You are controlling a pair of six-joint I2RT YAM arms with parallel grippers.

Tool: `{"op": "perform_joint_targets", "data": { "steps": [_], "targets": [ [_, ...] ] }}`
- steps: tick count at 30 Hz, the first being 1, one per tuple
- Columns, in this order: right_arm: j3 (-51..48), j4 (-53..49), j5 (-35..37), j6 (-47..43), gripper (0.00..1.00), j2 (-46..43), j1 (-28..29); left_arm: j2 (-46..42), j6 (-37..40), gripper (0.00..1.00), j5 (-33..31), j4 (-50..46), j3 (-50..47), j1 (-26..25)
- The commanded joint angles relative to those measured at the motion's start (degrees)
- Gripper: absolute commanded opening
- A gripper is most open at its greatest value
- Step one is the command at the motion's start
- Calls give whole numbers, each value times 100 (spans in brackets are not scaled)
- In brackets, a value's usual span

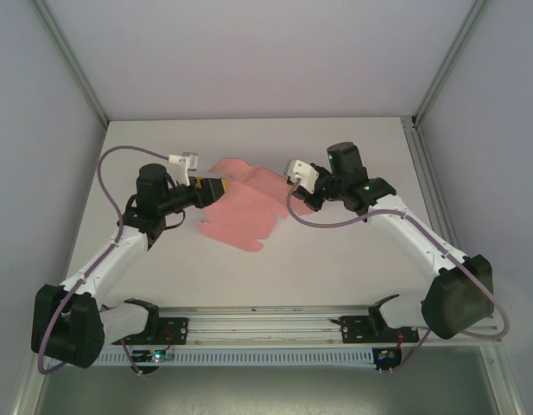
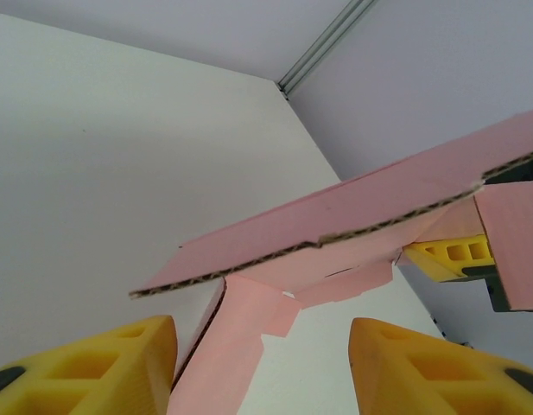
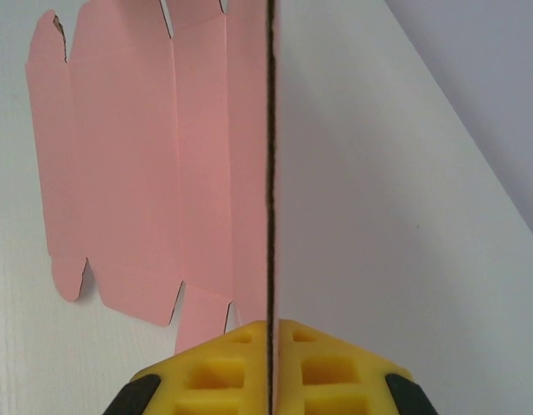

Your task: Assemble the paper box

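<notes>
Right jaws pinch paper box (image 3: 128, 173); white table (image 1: 335, 259), grey walls (image 1: 249, 52).

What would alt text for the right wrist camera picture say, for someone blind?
The right gripper is shut on one panel of the pink paper box, seen edge-on as a thin upright line. Its other panels and flaps spread left over the white table.

No text, label, brand, number or sign is legible anywhere; the box (image 1: 244, 212) is plain pink and the surface (image 1: 335, 259) unmarked.
</notes>
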Motion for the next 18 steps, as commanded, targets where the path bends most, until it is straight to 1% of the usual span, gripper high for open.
{"op": "perform_joint_targets", "data": {
  "steps": [1,6,9,11,13,14,15,16,17,18],
  "targets": [
    [211,151,-53,204,0,-31,-16,173,177,52,14,-21,14,-91],
    [194,158,-89,310,0,-33,-7,520,196,30,186,145,208,-234],
    [205,168,-65,411,0,10,-9,722,338,18,154,-8,387,-426],
    [233,126,53,458,0,81,9,806,549,16,-55,-293,551,-634],
    [251,85,208,531,0,135,23,817,904,11,-667,-837,747,-921],
    [247,89,290,572,0,145,28,793,1048,10,-1139,-1081,823,-1071],
    [233,99,391,650,0,153,29,763,1177,12,-1828,-1376,924,-1260],
    [230,98,459,694,0,149,34,747,1279,18,-2416,-1586,982,-1415],
    [221,85,535,738,0,137,32,739,1320,17,-2976,-1741,1030,-1562],
    [197,88,655,804,0,123,45,750,1413,15,-3359,-1863,1064,-1677]
  ]
}}
